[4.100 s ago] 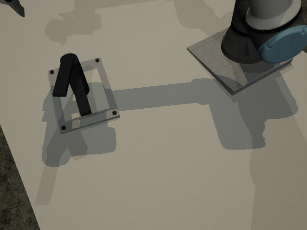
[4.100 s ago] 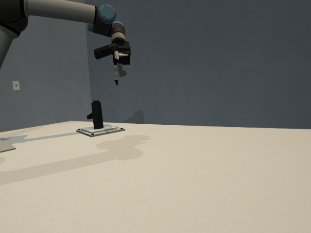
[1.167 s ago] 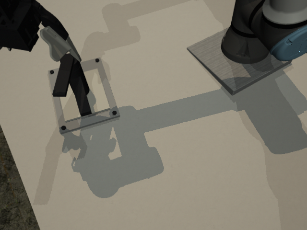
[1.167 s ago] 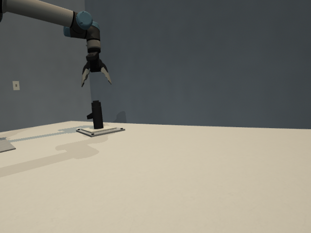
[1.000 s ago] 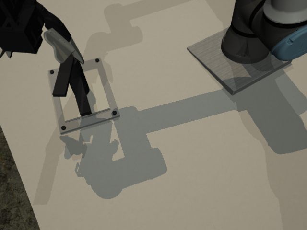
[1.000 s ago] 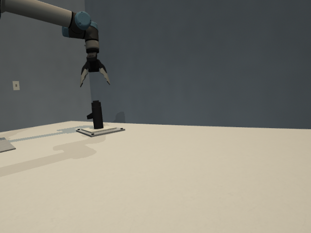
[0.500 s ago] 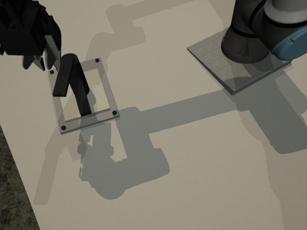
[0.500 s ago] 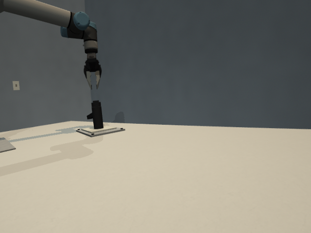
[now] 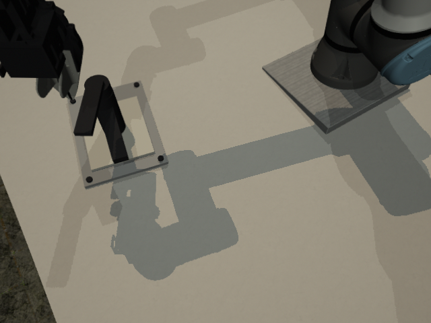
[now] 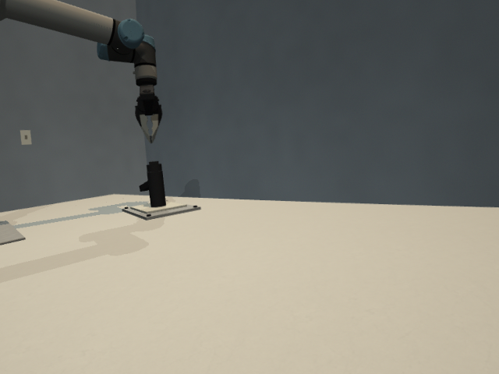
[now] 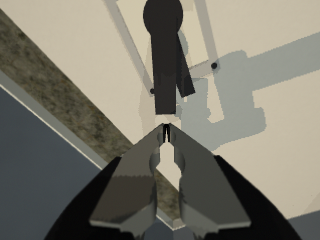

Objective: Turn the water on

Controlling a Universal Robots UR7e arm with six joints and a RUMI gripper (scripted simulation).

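Note:
A black tap [image 9: 111, 121] stands upright on a grey square base plate [image 9: 118, 133] near the table's far left corner. Its flat black lever [image 9: 87, 111] slopes down from the tap's round top. The tap also shows in the exterior view [image 10: 155, 184] and in the wrist view [image 11: 165, 55]. My gripper [image 9: 67, 88] hangs above the tap, clear of it, with its fingers pointing down and shut on nothing. In the exterior view the gripper [image 10: 150, 136] is a short way above the tap's top. In the wrist view the closed fingertips sit just past the lever's end.
The arm's base [image 9: 344, 52] stands on a grey wooden plate [image 9: 334, 90] at the back right. The table's left edge [image 9: 21, 222] runs close to the tap's plate, with dark floor beyond. Arm shadows lie across the table.

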